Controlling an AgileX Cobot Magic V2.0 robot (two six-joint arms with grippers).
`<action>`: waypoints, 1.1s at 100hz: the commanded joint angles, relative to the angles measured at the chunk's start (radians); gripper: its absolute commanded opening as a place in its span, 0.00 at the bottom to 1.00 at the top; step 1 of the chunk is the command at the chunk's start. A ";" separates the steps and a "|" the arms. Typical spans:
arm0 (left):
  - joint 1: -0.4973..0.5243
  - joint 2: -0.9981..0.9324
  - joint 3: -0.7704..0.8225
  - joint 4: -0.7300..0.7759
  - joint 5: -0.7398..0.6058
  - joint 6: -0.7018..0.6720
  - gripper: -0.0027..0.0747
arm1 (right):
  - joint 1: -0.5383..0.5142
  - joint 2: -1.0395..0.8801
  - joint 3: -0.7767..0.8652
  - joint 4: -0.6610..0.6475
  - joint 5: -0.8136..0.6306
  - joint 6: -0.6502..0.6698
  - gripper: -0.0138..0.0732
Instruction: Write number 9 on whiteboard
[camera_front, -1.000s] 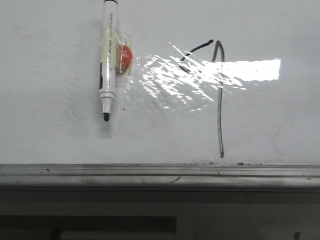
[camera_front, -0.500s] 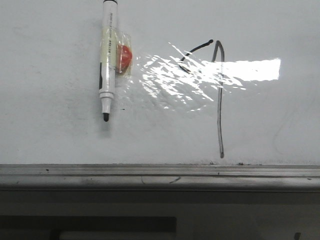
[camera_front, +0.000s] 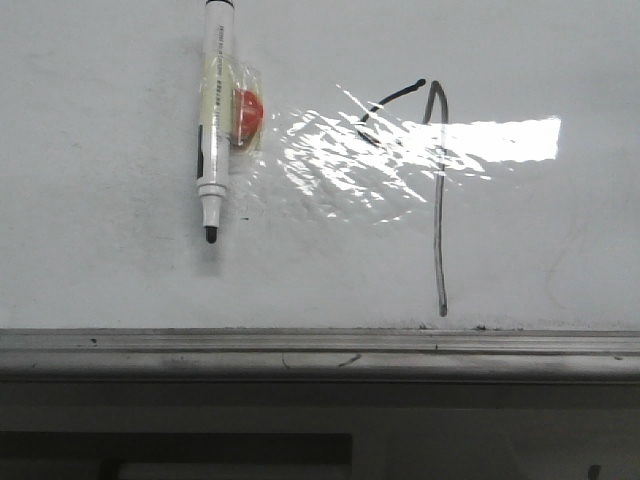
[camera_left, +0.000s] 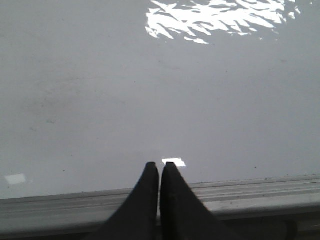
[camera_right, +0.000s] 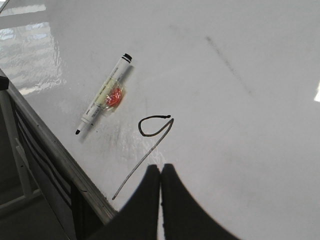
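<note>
A large glossy white whiteboard (camera_front: 120, 280) fills the front view, its surface faintly smudged and broken by a bright rippled glare patch (camera_front: 400, 150), with a grey ribbed metal ledge (camera_front: 320, 350) running along its lower edge. Right of centre stands the number 9 (camera_front: 437, 200), drawn in thin black marker: a long near-vertical stroke with a pointed top, reaching down almost to the ledge, and a short curved loop to its left; in the right wrist view the loop (camera_right: 152, 126) reads as a narrow oval meeting the stroke's top. On the board's left part lies a white cylindrical marker pen (camera_front: 214, 120), uncapped, black tip toward the ledge, with a round red-orange piece under crinkled clear tape (camera_front: 247, 112) fixed to its barrel. It sits well apart from the number.

The left gripper (camera_left: 159, 166), with smooth black tapered fingers, is pressed together and empty just above the ledge. The right gripper (camera_right: 160, 169) is likewise closed on nothing, near the stroke's lower half.
</note>
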 joint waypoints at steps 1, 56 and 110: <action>0.003 -0.026 0.018 -0.011 -0.053 -0.010 0.01 | 0.001 0.013 -0.020 -0.059 -0.048 0.002 0.10; 0.003 -0.026 0.018 -0.011 -0.053 -0.010 0.01 | 0.001 0.013 -0.010 -0.062 -0.040 0.002 0.10; 0.003 -0.026 0.018 -0.011 -0.053 -0.010 0.01 | -0.334 0.028 0.204 -0.015 -0.311 -0.025 0.10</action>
